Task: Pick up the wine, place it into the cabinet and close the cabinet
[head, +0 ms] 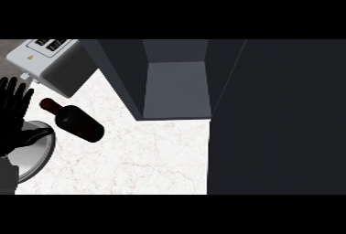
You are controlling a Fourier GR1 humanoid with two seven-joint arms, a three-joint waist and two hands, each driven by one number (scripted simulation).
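Clear middle, crowded left
You can pass over bare counter (148, 155) to the open cabinet (177, 87); the toaster (47, 64), wine bottle (78, 122) and metal bowl (37, 156) crowd the left, and the dark door (277, 119) walls your right.

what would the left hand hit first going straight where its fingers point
Probably the white boxy toaster, whose near corner sits just past the open left hand, though depth is unclear. The dark wine bottle lies aside, to its right.

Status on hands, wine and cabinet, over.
Left hand open at left edge; right hand not in view. Wine bottle lying on counter, not held. Cabinet open; toaster off the path.
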